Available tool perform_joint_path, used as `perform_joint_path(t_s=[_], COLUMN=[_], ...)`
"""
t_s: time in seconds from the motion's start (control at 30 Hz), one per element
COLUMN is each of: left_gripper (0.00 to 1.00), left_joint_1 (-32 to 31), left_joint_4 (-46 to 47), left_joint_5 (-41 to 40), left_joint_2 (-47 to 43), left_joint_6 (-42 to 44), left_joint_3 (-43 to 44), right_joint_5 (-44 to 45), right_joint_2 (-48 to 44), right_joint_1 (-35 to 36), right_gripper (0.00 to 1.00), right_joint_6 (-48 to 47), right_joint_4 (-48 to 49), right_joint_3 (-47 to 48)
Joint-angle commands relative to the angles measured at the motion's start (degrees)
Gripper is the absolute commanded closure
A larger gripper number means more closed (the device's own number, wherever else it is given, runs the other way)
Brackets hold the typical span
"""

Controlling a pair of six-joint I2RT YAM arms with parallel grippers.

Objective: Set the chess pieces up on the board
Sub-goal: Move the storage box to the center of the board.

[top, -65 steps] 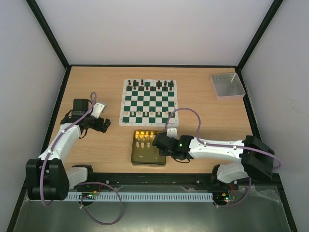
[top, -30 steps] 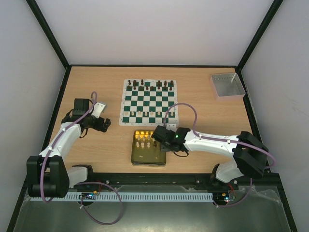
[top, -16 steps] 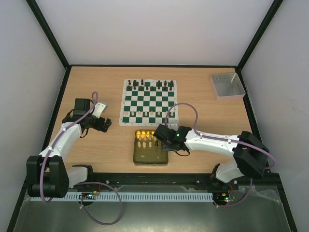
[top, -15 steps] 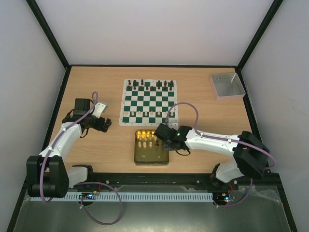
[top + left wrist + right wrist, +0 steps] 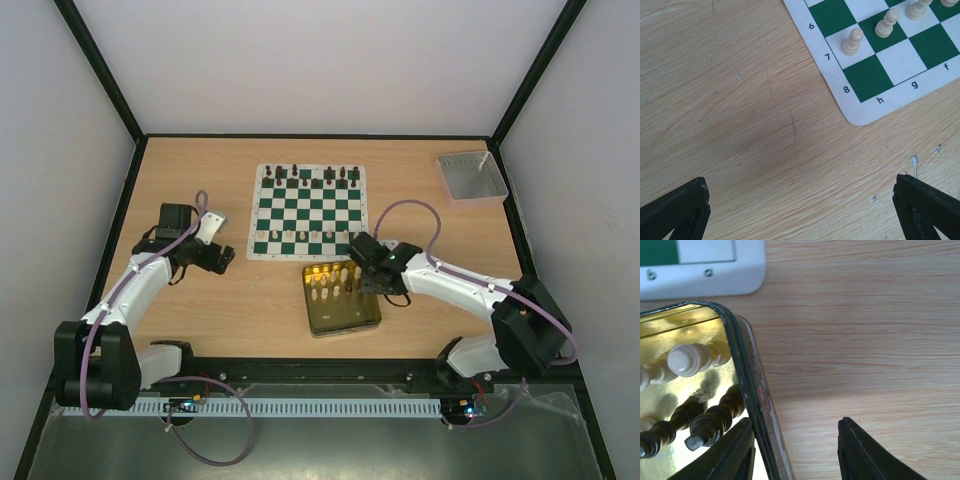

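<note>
By the chessboard's near edge the right tool (image 5: 795, 450), half-open and empty, is straddling the tin's (image 5: 743, 375) wall; chess pieces (image 5: 687, 360) are lying just left.

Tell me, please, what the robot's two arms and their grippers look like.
The left arm and right arm both have white link shells with black joint housings, and a purple cable loops along each. The left gripper and right gripper end in matte black, wedge-shaped fingers.
</note>
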Motion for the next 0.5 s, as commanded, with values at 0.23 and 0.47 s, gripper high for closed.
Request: perform_joint_path(t_s=[0.23,0.47], left_gripper=[0.0,0.0], left_joint_1=[-0.95,-1.61], left_joint_4=[0.2,0.75], left_joint_5=[-0.44,-0.6], left_joint_2=[-0.41,-0.02], left_joint_6=[-0.74,-0.91], left_joint_3=[-0.4,-0.59], right_joint_5=[-0.48,-3.1], right_joint_2=[2.03,1.93], right_joint_1=[-11.41,-21.65], right_gripper=[0.55,0.52], right_joint_6=[-1.89,-3.66], right_joint_4=[-0.6,0.37], right_joint_3=[-1.27,-1.9])
